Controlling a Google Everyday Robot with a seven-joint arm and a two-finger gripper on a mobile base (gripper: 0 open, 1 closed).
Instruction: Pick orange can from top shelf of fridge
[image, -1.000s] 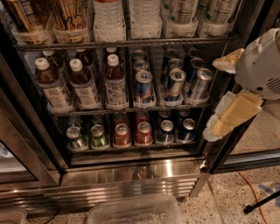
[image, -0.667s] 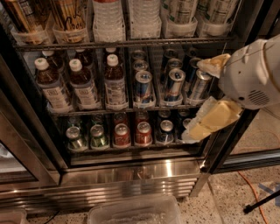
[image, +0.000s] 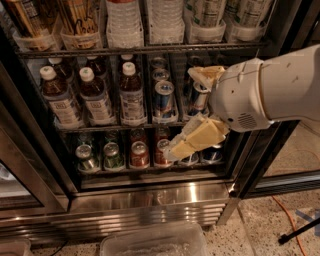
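Approach step: pincer (image: 181, 112) wide open, empty, low at mid rack; moving left along the rack.

The orange can (image: 80, 17), upper left of the frame, is shiny golden metal. It sits in a clear plastic holder (image: 79, 41) on the dark wire top shelf (image: 150, 50). The fridge (image: 150, 200) has a shiny stainless-steel base. The gripper (image: 181, 112), right of centre before the middle rack, has matt cream fingers (image: 200, 137), spread apart, on a smooth white plastic arm (image: 285, 85). The floor (image: 260, 225) is speckled stone.
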